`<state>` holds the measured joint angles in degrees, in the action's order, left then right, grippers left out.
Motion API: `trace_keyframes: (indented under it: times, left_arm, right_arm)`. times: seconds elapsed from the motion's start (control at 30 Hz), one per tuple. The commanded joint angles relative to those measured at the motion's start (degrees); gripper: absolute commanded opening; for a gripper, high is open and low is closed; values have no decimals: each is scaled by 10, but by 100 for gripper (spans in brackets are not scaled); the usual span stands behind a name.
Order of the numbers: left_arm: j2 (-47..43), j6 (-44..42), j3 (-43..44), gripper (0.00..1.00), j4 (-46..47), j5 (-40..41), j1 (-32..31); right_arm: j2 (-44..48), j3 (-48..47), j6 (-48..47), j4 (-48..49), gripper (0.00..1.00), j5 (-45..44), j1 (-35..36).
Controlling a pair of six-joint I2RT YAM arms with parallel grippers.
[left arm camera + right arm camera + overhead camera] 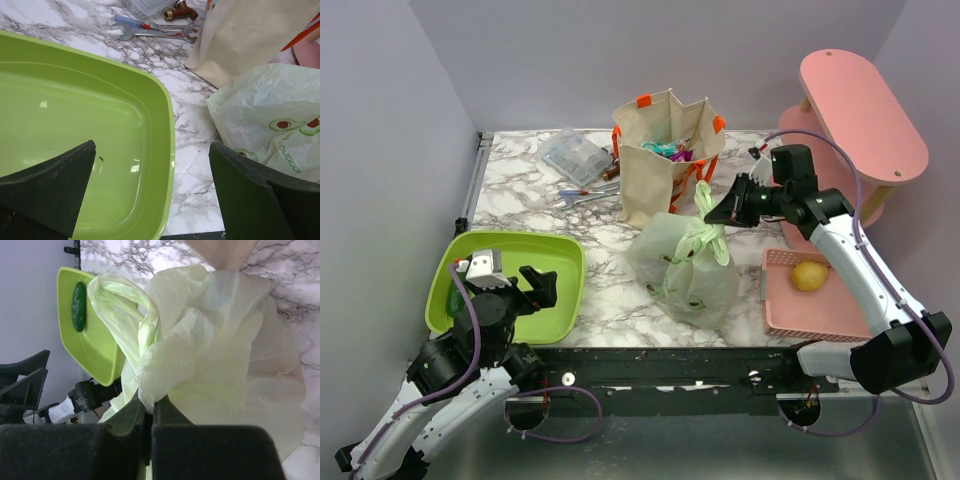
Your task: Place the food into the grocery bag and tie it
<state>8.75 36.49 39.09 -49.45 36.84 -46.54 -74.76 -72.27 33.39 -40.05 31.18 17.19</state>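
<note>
Thin green plastic slips, so w/ my right tool (149,407) pinched shut on the bag (685,265) by its handle (120,300), mid-surface (610,290), I'd pull slow & keep tension. Left tool (540,290) gapes wide over the tray (570,245), holding nothing. Count: 1 bag, 1 lemon (808,274) not bagged yet, in the basket (820,315), 1 tote (665,160), 2 tools.

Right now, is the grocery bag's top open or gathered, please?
Gathered: the grocery bag has its top bunched, pinched in the shut right gripper.
</note>
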Motion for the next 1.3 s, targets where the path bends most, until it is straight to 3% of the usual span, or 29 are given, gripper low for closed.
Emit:
trace_keyframes:
  times: [0.0,0.83,1.27]
  left_arm:
    - [5,-1,5,98,-1,2,3]
    - [12,-2,5,98,-1,2,3]
    - [14,2,6,98,-5,6,4]
  right_arm:
    - [28,-36,-1,27,1,36,0]
    - [20,-180,61,69,1,81,1]
    - [-65,-340,188,220,1,100,0]
